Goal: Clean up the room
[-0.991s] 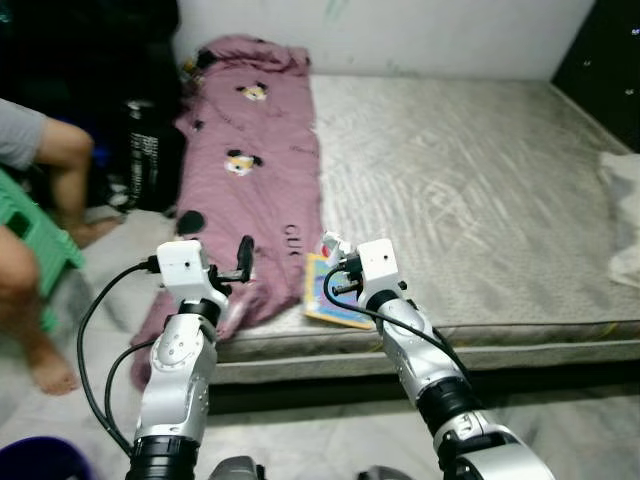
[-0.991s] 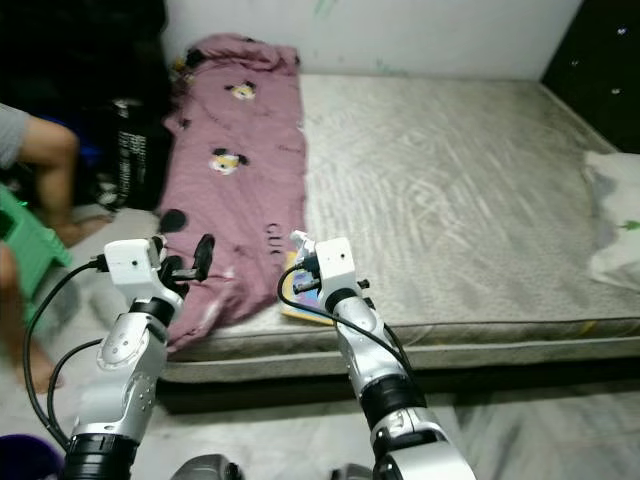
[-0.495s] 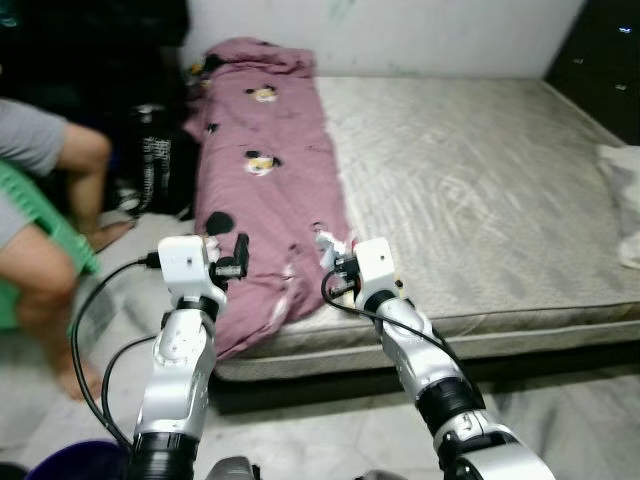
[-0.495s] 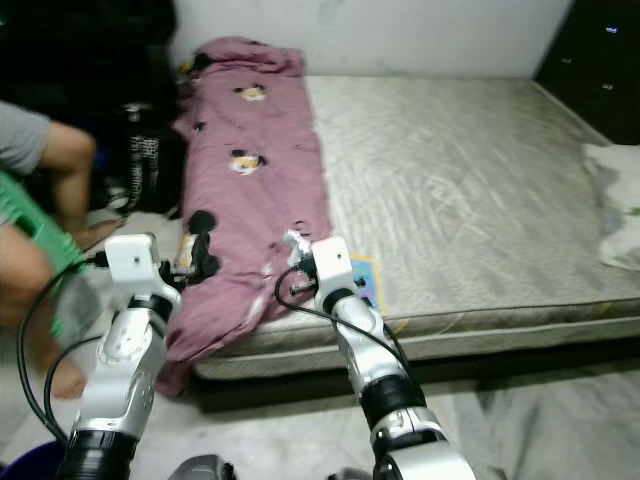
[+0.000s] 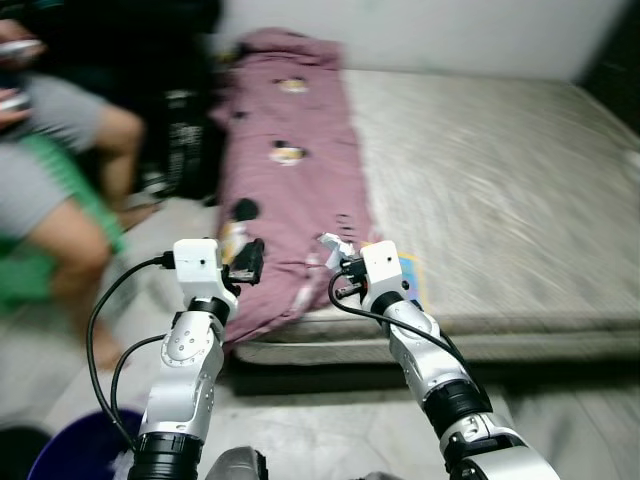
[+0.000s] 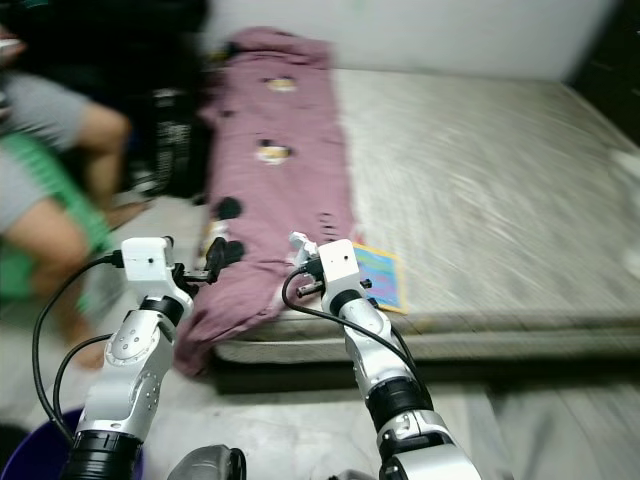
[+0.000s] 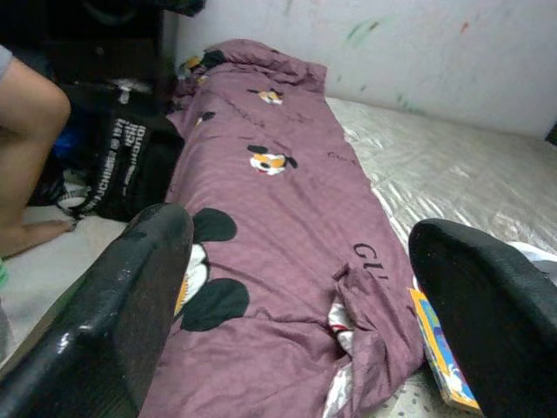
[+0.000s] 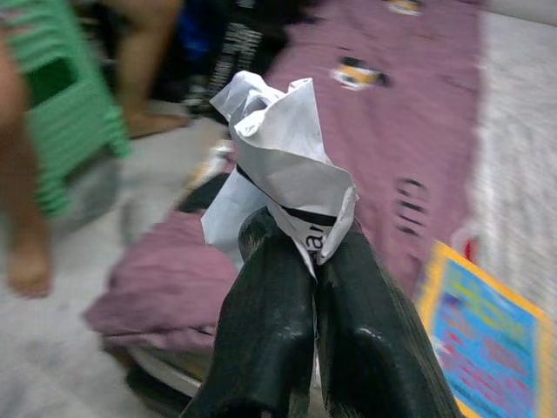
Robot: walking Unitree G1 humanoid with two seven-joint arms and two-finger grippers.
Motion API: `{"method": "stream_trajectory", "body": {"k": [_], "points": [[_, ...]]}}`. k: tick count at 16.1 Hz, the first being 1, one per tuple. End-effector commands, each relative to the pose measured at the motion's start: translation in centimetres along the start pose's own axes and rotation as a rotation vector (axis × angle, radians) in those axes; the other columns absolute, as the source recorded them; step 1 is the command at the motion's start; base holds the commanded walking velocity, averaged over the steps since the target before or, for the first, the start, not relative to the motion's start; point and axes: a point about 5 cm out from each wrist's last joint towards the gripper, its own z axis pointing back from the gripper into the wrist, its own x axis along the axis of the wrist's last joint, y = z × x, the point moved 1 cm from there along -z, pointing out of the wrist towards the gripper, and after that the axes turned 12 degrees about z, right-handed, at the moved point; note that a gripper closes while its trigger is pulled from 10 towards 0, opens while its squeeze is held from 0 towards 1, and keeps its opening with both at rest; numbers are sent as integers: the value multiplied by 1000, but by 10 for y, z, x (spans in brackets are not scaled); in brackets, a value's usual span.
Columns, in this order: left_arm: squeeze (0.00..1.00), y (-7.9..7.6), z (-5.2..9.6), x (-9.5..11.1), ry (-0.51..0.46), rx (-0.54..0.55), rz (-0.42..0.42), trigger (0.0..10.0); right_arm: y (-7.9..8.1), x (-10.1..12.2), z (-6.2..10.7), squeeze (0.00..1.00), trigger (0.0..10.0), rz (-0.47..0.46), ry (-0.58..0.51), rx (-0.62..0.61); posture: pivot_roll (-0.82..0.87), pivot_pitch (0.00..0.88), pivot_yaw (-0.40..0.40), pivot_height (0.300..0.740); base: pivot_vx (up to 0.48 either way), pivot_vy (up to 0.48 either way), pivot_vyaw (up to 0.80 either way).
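My right gripper point(image 5: 336, 252) is shut on a crumpled white paper point(image 8: 280, 165) with black print, held in front of the mattress's near edge. The paper point(image 5: 329, 244) shows as a small white scrap at its fingertips. My left gripper point(image 5: 250, 262) is raised beside it, open and empty, its fingers point(image 7: 130, 300) wide apart and facing the purple cartoon-print blanket point(image 7: 270, 226). That blanket point(image 5: 290, 180) runs along the mattress's left side and spills over the near edge.
A colourful book point(image 6: 378, 275) lies on the grey mattress point(image 5: 490, 190) near its front edge. A person's legs point(image 5: 70, 200) and a green stool point(image 8: 61, 104) are at the left. A black bag point(image 7: 130, 161) stands beside the bed. A dark blue bin point(image 5: 75, 450) sits on the floor at lower left.
The camera has swung left, so the bed shifted right in view and more of the person and bin shows. The right gripper still holds the paper; both arms have moved with the camera.
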Motion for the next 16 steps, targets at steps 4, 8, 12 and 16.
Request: {"method": "stream_trajectory", "body": {"k": [4, 8, 12, 16], "points": [[0, -7, 0, -2, 26, -56, 16, 10000, -3, 9, -2, 0, 10000, 5, -41, -1, 67, 0, -45, 740, 0, 0, 800], [0, 2, 1, 1, 2, 2, -11, 10000, -2, 9, -1, 0, 10000, 1, -44, 4, 67, 0, -46, 740, 0, 0, 800], [0, 24, 4, 4, -33, 113, -45, 10000, -8, 15, 0, 0, 10000, 9, -87, -51, 73, 0, -46, 740, 0, 0, 800], [0, 50, 8, 4, -35, 248, -83, 10000, -16, 16, 2, 0, 10000, 9, -94, -108, 75, 0, -44, 740, 0, 0, 800]]}}
